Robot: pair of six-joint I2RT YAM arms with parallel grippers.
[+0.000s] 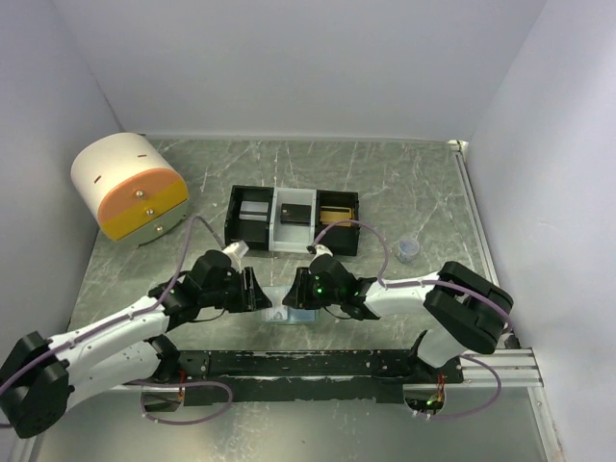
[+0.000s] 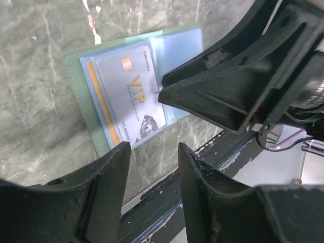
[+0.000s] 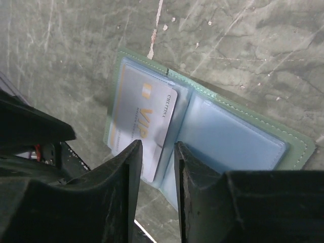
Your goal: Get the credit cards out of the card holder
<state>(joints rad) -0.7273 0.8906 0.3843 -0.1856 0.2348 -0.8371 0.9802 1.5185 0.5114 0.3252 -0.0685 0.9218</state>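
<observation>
The card holder lies open on the table near the front edge, sage-green outside, pale blue-green inside. A white "VIP" credit card sits in its left panel, and an orange card edge shows beneath it. The card also shows in the right wrist view. The right panel looks empty. My left gripper is open and empty, just off the holder's near-left corner. My right gripper is open, its jaws astride the VIP card's lower corner and the holder's fold, touching neither visibly.
A black-and-white three-compartment tray stands behind the holder. A round white-and-orange container is at the back left. A small clear cup sits right of the tray. A black rail runs along the front edge.
</observation>
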